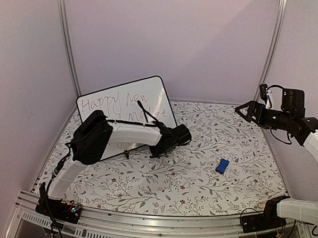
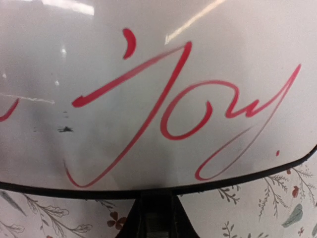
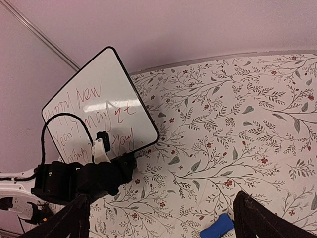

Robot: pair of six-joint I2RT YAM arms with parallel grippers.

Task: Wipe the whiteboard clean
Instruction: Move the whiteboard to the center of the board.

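With the whiteboard (image 1: 125,104) propped at the tabletop's (image 1: 198,190) far left, our left gripper (image 2: 154,218) narrowed at its lower rim and our right gripper (image 1: 243,110) wide, empty, well apart from the eraser (image 1: 222,165), we risk toppling the board.

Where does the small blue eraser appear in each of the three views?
Top external: the blue eraser lies right of centre.
Left wrist: not in it.
Right wrist: at the bottom edge, right of centre.
Shared landmark: the whiteboard with handwriting.
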